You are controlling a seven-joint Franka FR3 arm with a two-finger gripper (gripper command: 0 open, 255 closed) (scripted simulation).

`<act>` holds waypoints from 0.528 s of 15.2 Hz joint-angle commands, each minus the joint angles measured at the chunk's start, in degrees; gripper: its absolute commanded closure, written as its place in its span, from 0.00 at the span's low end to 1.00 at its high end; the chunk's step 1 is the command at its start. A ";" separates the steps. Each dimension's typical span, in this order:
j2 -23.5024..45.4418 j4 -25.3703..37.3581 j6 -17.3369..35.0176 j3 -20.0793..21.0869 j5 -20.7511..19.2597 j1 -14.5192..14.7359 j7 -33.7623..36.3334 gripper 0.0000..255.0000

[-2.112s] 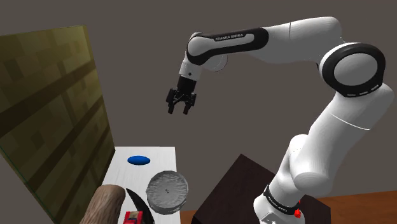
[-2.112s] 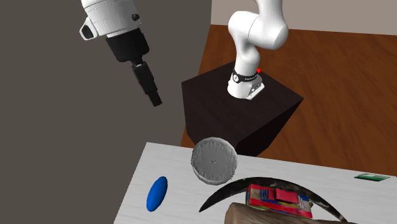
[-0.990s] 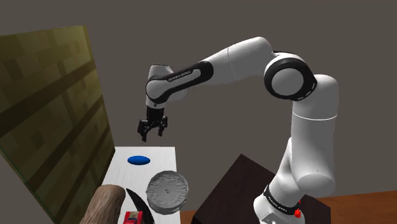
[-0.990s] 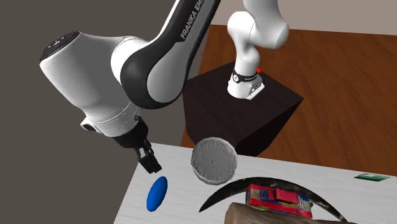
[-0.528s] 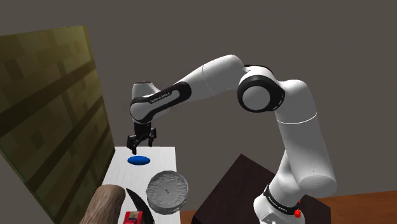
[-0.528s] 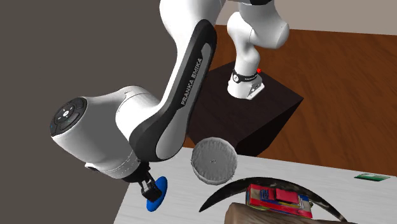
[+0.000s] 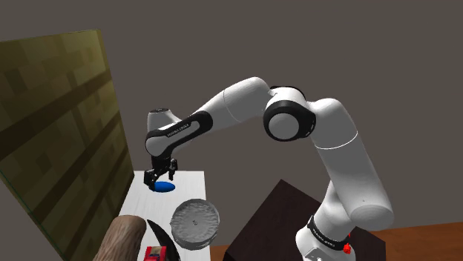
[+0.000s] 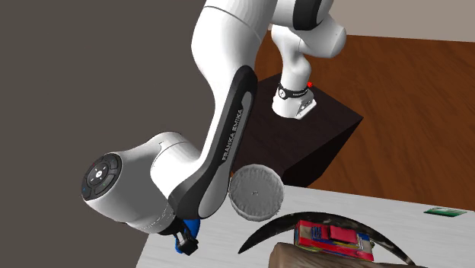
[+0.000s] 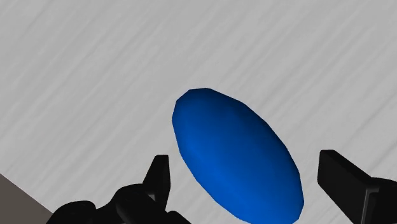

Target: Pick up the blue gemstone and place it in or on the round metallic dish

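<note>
Early stage, nothing lifted yet. End effector point(image 9: 245, 167) is open wide and holds nothing; its fingers straddle the blue gemstone point(image 9: 235, 156), clear of it on both sides. Gemstone lies flat on the table point(image 9: 95, 76) directly beneath. Grasp, carry and placing all remain.

Gemstone: smooth, elongated oval. Table: pale, streaked grain. Round dish point(image 7: 195, 222): grey, dull, shallow, well apart from the end effector.

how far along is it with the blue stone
Done: the claw is down at the blue stone on the table, open, a finger on either side. In hand: nothing is gripped yet. Left: close, lift, carry the stone to the round grey dish.
</note>
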 commanded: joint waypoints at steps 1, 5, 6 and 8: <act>1.16 0.07 1.10 0.11 0.12 0.04 -0.08 0.00; 1.42 0.04 1.39 0.14 0.15 0.05 -0.10 0.00; 1.42 0.04 1.39 0.14 0.15 0.05 -0.10 0.00; 1.42 0.04 1.39 0.14 0.15 0.05 -0.10 0.00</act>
